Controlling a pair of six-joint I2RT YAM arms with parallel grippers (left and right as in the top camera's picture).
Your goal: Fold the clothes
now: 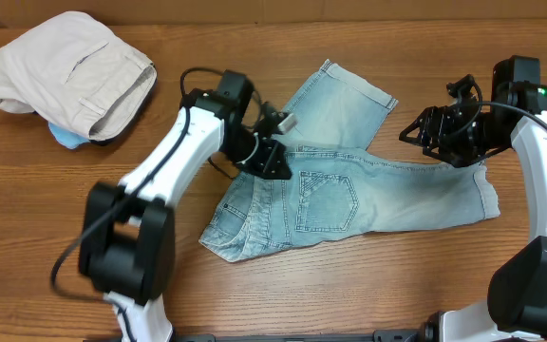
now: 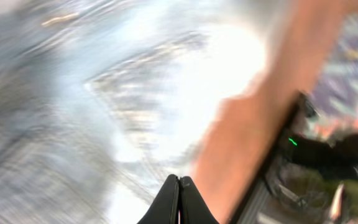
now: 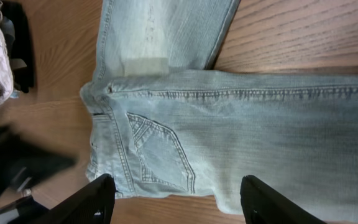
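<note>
Wood-grain counter (image 1: 84, 190) runs across the whole overhead view, with a cardboard-coloured wall at the far edge. The jeans (image 1: 368, 195) lie flat in the middle, seat up. Their waistband (image 1: 224, 233) is toward the near left, one leg reaches right and the other angles away toward the far edge. Folded khakis (image 1: 74, 71) sit well apart at the far left, on top of something blue (image 1: 65, 139). The left fingers (image 1: 275, 161) are raised over the fork of the legs, and the right fingers (image 1: 411, 131) hang above the counter just beyond the right-hand leg. From the left wrist everything smears, with pale denim (image 2: 73, 124) beside a strip of counter (image 2: 247, 137). Even so, the left fingers (image 2: 179, 199) clearly meet tip to tip, and we can make out no cloth between them. From the right wrist we look down on the seat and a stitched back pocket (image 3: 160, 149). The right fingers (image 3: 98, 199) are spread wide over it, holding nothing. We judge the denim to be soft and limp, yet weighty and grippy on wood, so it should drag rather than slide. The thick waistband and the leg hems look like the firmest places to pinch. A hold in mid-panel would likely bunch up a single layer.
</note>
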